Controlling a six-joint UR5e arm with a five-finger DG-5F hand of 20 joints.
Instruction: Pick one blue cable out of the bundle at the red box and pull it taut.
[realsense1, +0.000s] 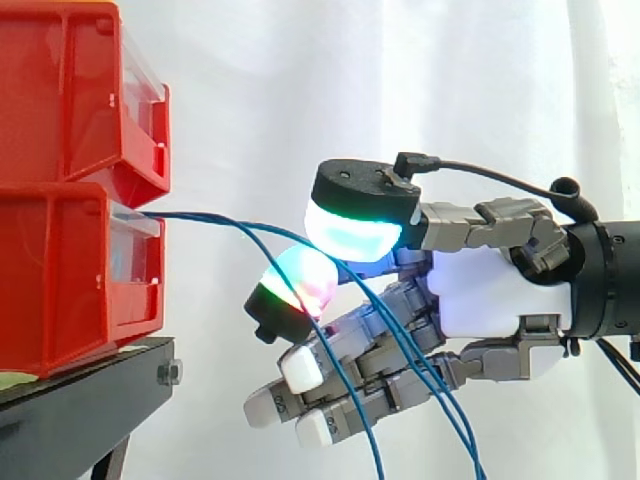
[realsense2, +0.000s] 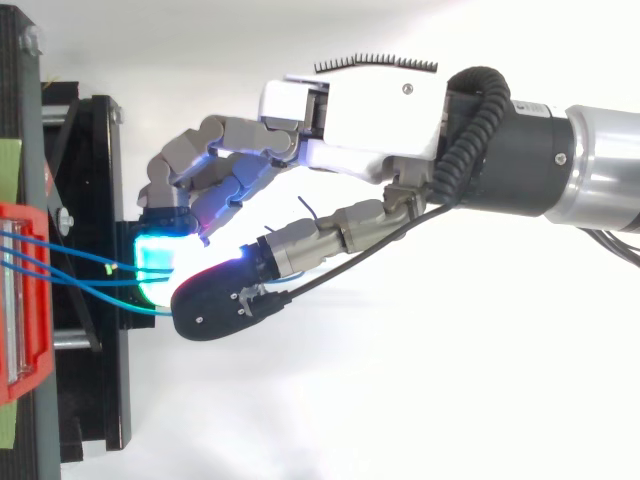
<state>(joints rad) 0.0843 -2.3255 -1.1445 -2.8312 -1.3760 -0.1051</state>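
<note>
Cables come first in the side view: the bundle of blue cables (realsense1: 190, 215) leaves the front of the lower red bin (realsense1: 70, 280), which sits under a second red bin (realsense1: 70, 90) on the black stand (realsense1: 90, 385) before the white curtain (realsense1: 400, 80). My hand (realsense1: 480, 290) reaches in from the right, level with that lower bin and near it without touching. My thumb (realsense1: 355, 228), its pad glowing cyan and green, is bent down towards one curled finger (realsense1: 297, 283) whose pad glows green and red. The gap between them is narrow, and one blue cable (realsense1: 275, 230) runs almost straight from the bin into that pinch. My other fingers (realsense1: 290, 400) lie stretched out below, their pads white, holding nothing. Other strands of the bundle sag past them and hang down across my palm side. From the top view, my hand (realsense2: 370, 110) comes in from the right, and the back of my thumb (realsense2: 215, 305) lies just off the edge of the stand (realsense2: 100, 400). The blue strands (realsense2: 60, 262) cross from the red bin (realsense2: 25, 300) to the cyan glow at my pinching pads, close together and apart from the stand's front.
</note>
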